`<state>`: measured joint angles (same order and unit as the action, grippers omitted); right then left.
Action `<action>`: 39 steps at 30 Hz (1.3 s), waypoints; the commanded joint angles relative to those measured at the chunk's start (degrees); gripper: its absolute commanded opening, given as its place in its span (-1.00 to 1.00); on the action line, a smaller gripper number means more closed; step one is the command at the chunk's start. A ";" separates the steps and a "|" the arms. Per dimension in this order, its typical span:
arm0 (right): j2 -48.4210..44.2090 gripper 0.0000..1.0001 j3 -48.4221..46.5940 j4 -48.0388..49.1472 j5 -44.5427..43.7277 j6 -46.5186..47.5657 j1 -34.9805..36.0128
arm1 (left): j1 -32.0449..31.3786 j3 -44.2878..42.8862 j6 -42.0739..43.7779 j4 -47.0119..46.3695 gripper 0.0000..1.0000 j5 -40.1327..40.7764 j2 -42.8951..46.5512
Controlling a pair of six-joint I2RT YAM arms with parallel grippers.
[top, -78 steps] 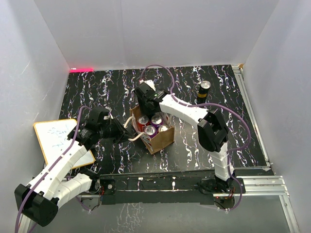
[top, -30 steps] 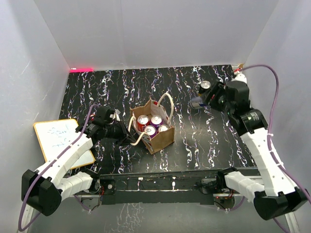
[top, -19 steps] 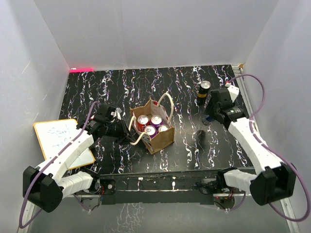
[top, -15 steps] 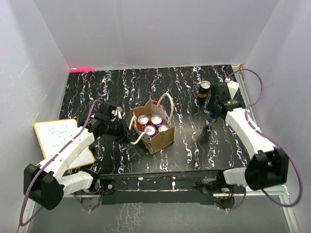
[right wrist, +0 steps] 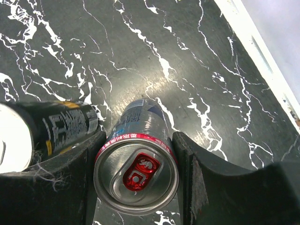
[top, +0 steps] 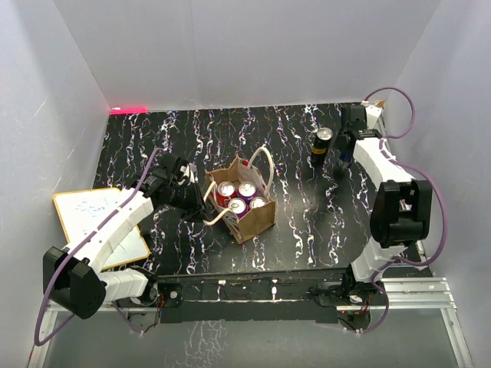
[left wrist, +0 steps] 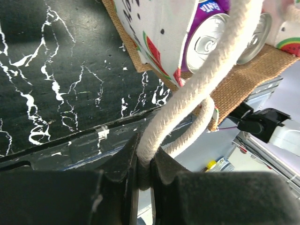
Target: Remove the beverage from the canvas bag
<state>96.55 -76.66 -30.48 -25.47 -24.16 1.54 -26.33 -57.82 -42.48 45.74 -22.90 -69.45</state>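
The tan canvas bag (top: pixel 252 214) stands mid-table with several cans (top: pixel 237 196) upright inside. My left gripper (top: pixel 194 202) is shut on the bag's near cream rope handle (left wrist: pixel 197 89), pinched between its fingers (left wrist: pixel 123 161). The bag's canvas (left wrist: pixel 243 77) and a purple can (left wrist: pixel 206 42) show beyond it. My right gripper (top: pixel 343 155) is at the back right, shut on a silver-blue can with a red tab (right wrist: pixel 136 174). This can is held upright just above the table, close beside a black can (right wrist: pixel 56 126), which also shows in the top view (top: pixel 322 144).
A white board (top: pixel 98 222) lies at the table's left edge. White walls close in the back and both sides. A metal rail (top: pixel 395 172) runs along the right edge, near my right arm.
My right arm has gone from over the bag to the back right and now holds the silver-blue can beside the black can. My left gripper has kept its hold on the handle.
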 commanded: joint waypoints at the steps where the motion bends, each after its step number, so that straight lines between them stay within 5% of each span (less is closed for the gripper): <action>1: 2.33 -0.85 -6.44 6.48 2.48 0.21 -1.28 | 0.42 -2.90 3.15 3.83 -1.00 2.25 -0.79; 14: 9.20 -0.75 -8.84 6.37 2.85 1.36 -1.28 | 0.40 -5.06 4.84 4.93 -1.00 3.51 -3.10; 16: 9.18 -0.57 -7.94 6.40 2.36 1.35 -1.28 | 0.40 -5.22 4.86 4.89 -1.00 3.69 -3.15; 21: 8.03 0.36 -7.01 6.06 2.58 1.83 -2.94 | 0.40 -5.22 4.71 5.06 -1.00 3.48 -2.78; 24: 6.05 0.55 -7.21 5.94 3.21 2.32 -2.96 | 0.38 -4.66 4.24 5.02 -1.00 3.30 -1.74; 34: -9.38 0.68 0.02 -2.41 9.28 -2.01 -2.95 | 0.40 -1.96 2.23 3.07 -1.00 0.71 1.81; 39: -23.76 0.68 16.12 -4.27 26.68 -5.16 -2.48 | 0.40 -0.97 2.08 1.64 -1.00 -0.81 1.74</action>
<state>81.10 -69.93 -31.24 -12.34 -25.91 -1.28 -26.30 -60.03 -39.90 48.36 -21.28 -68.71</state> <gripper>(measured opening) 0.835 0.086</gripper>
